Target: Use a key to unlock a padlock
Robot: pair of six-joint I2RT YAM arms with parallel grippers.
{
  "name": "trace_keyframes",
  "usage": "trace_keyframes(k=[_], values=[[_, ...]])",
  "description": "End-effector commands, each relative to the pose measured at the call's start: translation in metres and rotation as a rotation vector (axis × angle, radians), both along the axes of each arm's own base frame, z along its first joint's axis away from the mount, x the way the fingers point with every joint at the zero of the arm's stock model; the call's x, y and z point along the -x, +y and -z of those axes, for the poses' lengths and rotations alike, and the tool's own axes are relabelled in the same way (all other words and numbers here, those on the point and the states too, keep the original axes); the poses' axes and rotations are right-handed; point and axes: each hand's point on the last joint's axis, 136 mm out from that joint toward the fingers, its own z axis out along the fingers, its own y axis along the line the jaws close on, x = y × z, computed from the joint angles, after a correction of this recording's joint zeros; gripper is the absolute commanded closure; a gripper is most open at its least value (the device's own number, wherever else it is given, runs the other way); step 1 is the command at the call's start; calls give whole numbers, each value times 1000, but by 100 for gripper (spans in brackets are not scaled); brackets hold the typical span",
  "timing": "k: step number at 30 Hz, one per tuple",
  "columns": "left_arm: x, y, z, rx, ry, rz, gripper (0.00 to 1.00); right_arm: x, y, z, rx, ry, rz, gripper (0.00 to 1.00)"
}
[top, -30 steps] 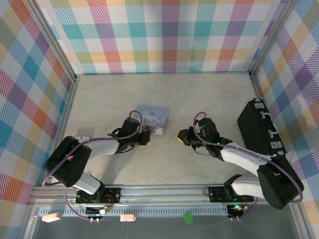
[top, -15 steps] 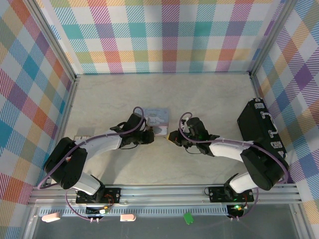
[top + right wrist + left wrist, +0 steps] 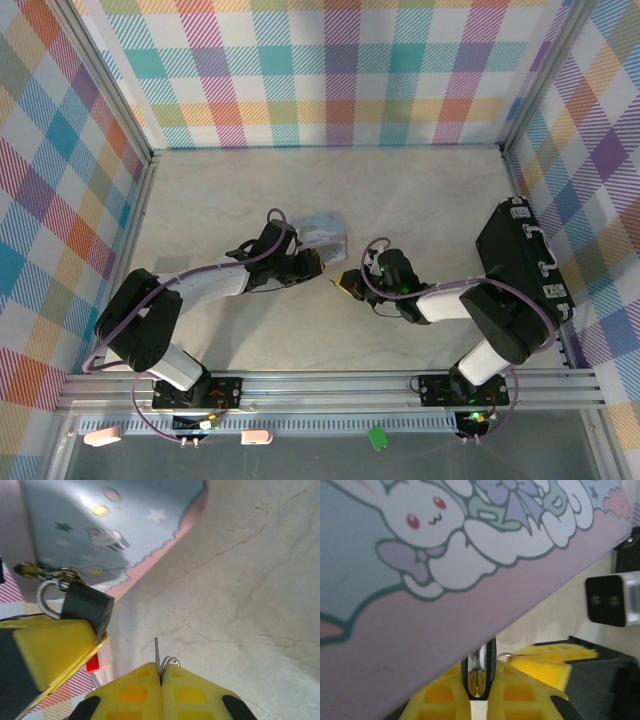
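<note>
Dark padlock (image 3: 85, 607), one, grey key (image 3: 156, 664), one

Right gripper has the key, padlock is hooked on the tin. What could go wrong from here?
1. The right gripper pinches the key with only a thin tip showing; pressed against the lock, it could twist or slip.
2. That tip does not point at the padlock, which sits off to one side, so it may miss the keyhole.
3. The padlock looks hooked to the tin; pushing on it may shift the tin.

Tin (image 3: 320, 230) centre; padlock (image 3: 85, 606) at its near edge; key (image 3: 156, 656) to right; case (image 3: 520, 262) far right
</note>
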Motion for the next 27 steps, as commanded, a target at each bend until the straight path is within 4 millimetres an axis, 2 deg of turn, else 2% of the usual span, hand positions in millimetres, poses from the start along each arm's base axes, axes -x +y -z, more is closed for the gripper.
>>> trace_keyframes(k=[1,10,22,27], values=[[-6,-20,-27,100,-32,25,97,-9,5,-21,-82,-81,28,100],[-5,-22,-31,134,-39,29,98,-23,-11,-38,-174,-163,74,100],[-6,-30,-44,219,-48,29,99,-26,-9,-47,-288,-230,61,100],[-10,-30,-48,235,-55,12,99,-25,-9,-46,-285,-238,55,100]])
